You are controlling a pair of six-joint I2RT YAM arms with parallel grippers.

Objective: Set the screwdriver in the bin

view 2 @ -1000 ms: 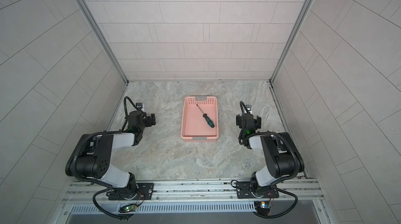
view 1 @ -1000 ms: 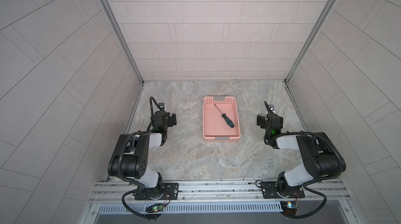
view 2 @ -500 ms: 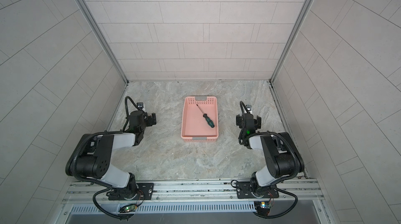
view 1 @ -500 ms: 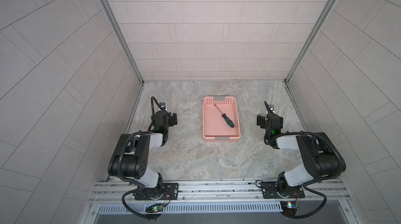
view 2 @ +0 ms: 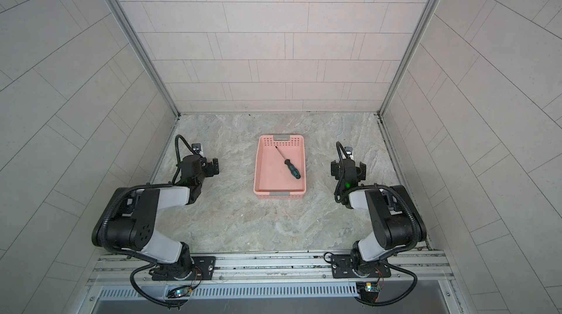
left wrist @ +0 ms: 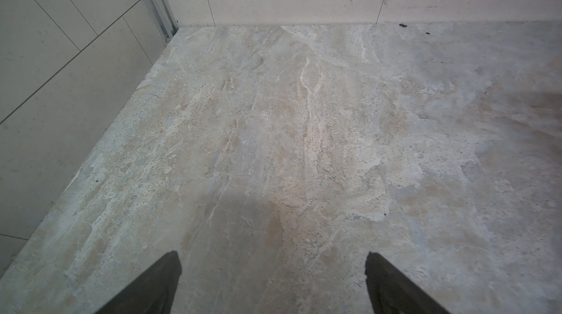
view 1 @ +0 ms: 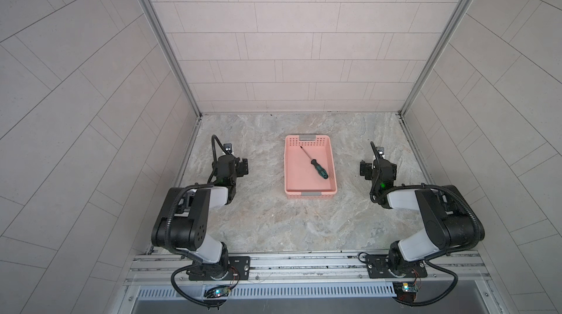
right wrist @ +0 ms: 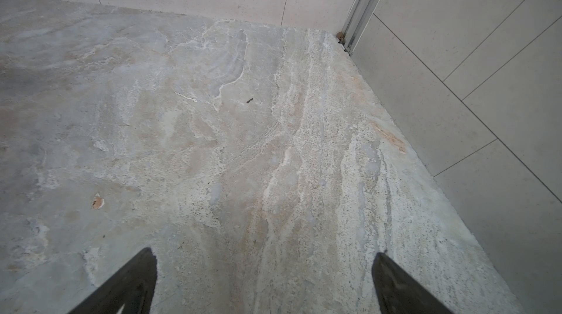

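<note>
1. The screwdriver (view 1: 313,162) lies flat inside the bin (view 1: 299,175), slantwise on its floor. The thin shaft points toward the far perforated end wall, and the green and black handle lies toward the right long wall. I cannot tell whether the handle touches that wall.
2. I see nothing else in the bin. It stands near the middle of the surface (view 1: 273,221), between my two arms and apart from both.
3. My right tool (right wrist: 264,251) is spread wide and holds nothing, with only bare stone between its fingers. It sits to the right of the bin, well clear of the wall.
4. My left tool (left wrist: 272,253) is likewise spread and empty, off to the left of the bin.
5. I judge the placing done, so the step in hand is simply resting clear.
6. To do that well, I would move neither tool over the rim and would not brush the perforated walls. The tray looks light and could slide, and a knock could roll the screwdriver about inside it.
</note>
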